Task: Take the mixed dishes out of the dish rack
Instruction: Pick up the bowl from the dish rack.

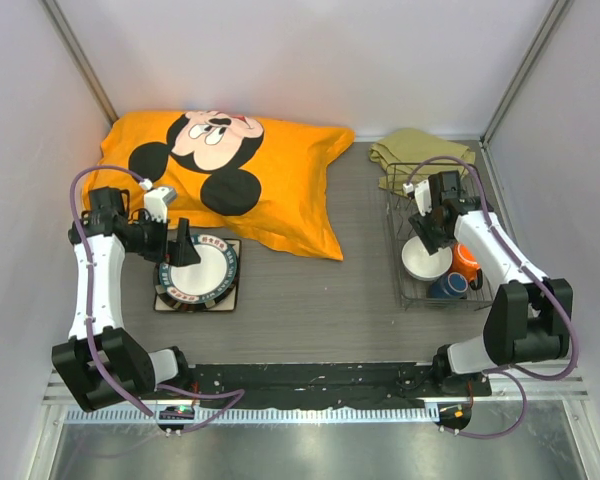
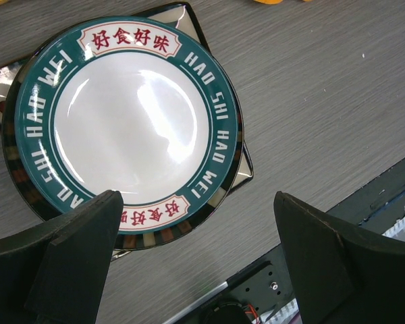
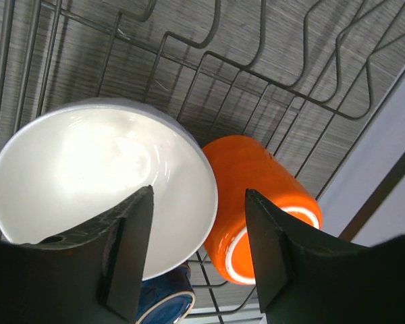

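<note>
Top: shows stacked plates (image 1: 198, 272) on grey wood-grain tabletop (image 1: 320, 300), left; bowl (image 1: 425, 260), orange mug (image 1: 466, 262), blue cup (image 1: 450, 287) inside rack (image 1: 398, 270), right, wire walls close.
Left wrist: shows left claw (image 2: 196, 202) spread empty above glossy top plate (image 2: 128, 128).
Right wrist: shows right claw (image 3: 199, 196) open above bowl's rim; looks glazed, slick, chippable, light; suggests pinching rim.

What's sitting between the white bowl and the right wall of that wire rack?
An orange mug on its side, right beside the bowl, clear in the top and right wrist views.
</note>
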You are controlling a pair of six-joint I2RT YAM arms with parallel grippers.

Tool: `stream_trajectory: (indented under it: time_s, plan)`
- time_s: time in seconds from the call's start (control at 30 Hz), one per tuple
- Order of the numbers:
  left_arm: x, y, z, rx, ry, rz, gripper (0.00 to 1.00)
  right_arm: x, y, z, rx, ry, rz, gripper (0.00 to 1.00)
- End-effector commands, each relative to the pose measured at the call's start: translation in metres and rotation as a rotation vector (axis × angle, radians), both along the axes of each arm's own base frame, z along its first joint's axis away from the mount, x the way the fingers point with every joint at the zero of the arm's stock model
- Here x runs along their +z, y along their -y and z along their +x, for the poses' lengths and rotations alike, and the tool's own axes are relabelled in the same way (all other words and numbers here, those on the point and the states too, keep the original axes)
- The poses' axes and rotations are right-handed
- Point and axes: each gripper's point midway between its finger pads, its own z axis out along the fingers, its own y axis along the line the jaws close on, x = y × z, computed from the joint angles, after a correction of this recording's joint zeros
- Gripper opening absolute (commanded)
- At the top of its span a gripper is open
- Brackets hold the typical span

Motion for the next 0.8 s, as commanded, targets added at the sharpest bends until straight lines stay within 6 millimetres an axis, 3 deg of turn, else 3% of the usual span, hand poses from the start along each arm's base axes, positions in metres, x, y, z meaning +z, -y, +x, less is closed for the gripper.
stream_trajectory:
  time_s: [0.0,0.37,0.53,0.77]
  plan:
    - [0.009,0.006,0.003,-0.012,0.047,-0.019,1.0,-0.004,0.0,0.017,0.047,0.026,0.015,0.59]
    - [0.007,0.007,0.004,-0.021,0.04,-0.027,1.0,-0.029,0.004,0.02,0.096,-0.058,0.042,0.44]
    - [0.006,0.007,0.003,-0.024,0.038,-0.026,1.0,-0.025,0.004,0.023,0.103,-0.05,0.046,0.32]
    - [0.006,0.009,0.003,-0.028,0.036,-0.039,1.0,-0.003,0.003,0.027,0.118,-0.027,0.045,0.14]
